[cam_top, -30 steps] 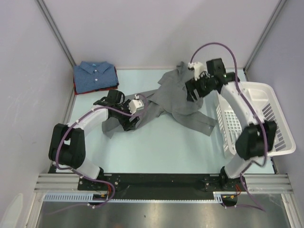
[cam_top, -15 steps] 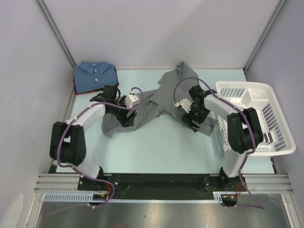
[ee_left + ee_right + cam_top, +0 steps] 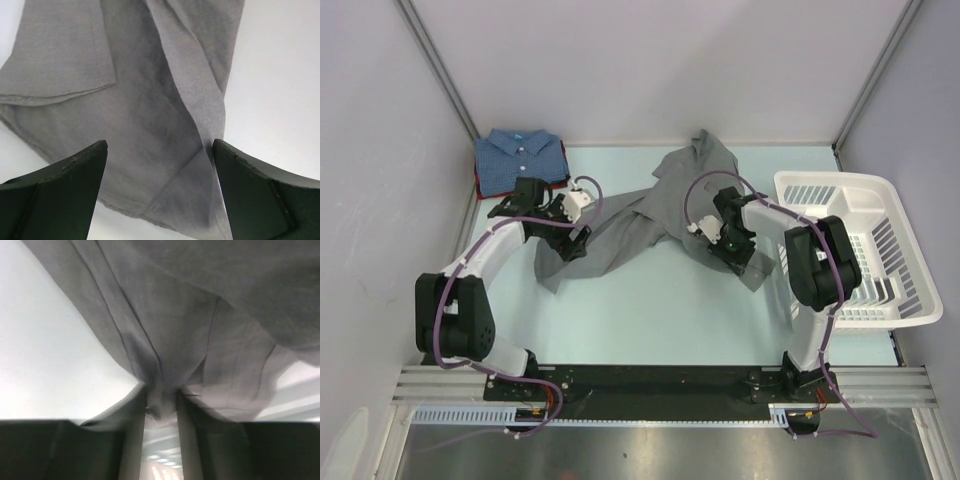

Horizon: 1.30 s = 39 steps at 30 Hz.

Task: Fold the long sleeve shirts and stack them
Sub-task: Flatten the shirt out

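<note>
1. The right hand (image 3: 161,410), at the 3 o'clock side of the grey shirt (image 3: 660,215) sprawled mid-tabletop (image 3: 670,310), pinches only a thin bunch; a pull may slip it free.
2. The left hand (image 3: 160,165), at 9 o'clock, hangs open over overlapped cloth; closing could grab two layers.

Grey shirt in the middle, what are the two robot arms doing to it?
The arms are working on the grey shirt, which lies crumpled on the table. The right gripper pinches a bunch of its cloth on the right side. The left gripper hangs open just above the shirt's left end, holding nothing. A blue shirt sits folded in the far left corner on top of a dark red shirt. A white basket stands at the right.
</note>
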Each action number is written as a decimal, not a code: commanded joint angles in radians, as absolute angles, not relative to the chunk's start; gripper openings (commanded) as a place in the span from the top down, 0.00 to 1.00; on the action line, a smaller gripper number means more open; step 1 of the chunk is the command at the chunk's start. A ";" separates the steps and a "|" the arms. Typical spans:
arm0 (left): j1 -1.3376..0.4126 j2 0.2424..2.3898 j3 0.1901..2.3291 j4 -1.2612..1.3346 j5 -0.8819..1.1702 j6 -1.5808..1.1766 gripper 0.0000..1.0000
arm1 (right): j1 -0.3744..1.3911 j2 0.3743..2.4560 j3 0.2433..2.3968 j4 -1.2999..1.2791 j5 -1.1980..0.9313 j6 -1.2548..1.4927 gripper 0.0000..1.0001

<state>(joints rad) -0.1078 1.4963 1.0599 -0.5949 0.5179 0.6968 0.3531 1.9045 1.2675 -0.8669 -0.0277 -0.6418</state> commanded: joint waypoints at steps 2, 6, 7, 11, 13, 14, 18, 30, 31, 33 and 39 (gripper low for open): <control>-0.086 1.431 1.058 -0.584 0.532 0.729 0.09 | 0.319 1.849 1.287 -0.917 -0.141 -0.608 1.00; -0.095 1.437 1.052 -0.595 0.526 0.771 0.08 | 0.345 1.624 1.322 -0.968 -0.271 -0.555 1.00; -0.100 1.442 1.055 -0.606 0.519 0.775 0.08 | 0.356 1.580 1.331 -0.969 -0.279 -0.537 1.00; -0.127 1.468 1.062 -0.635 0.517 0.779 0.07 | 0.411 1.396 1.405 -0.979 -0.302 -0.451 1.00; -0.140 1.483 1.045 -0.641 0.489 0.791 0.07 | 0.420 1.314 1.475 -0.992 -0.330 -0.419 1.00; -0.144 1.488 1.037 -0.640 0.482 0.798 0.08 | 0.420 1.287 1.498 -0.992 -0.337 -0.402 1.00; -0.144 1.470 0.988 -0.627 0.469 0.836 0.17 | 0.451 1.146 1.600 -0.935 -0.315 -0.325 1.00; -0.144 1.267 0.859 -0.716 0.491 0.991 0.63 | 0.437 0.853 1.749 -0.818 -0.503 -0.244 1.00; -0.144 1.255 0.854 -0.735 0.489 1.012 0.65 | 0.431 0.836 1.740 -0.822 -0.521 -0.270 1.00; -0.144 1.212 0.845 -0.807 0.482 1.084 0.69 | 0.407 0.775 1.695 -0.853 -0.578 -0.302 1.00; -0.173 1.052 0.821 -1.081 0.466 1.425 0.51 | 0.192 0.645 1.594 -1.008 -0.825 -0.431 1.00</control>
<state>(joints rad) -0.1436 1.1412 0.8333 -0.8570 0.4652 1.1561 0.3138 0.7063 1.6405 -0.8963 -0.6067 -0.3279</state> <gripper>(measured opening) 0.446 0.012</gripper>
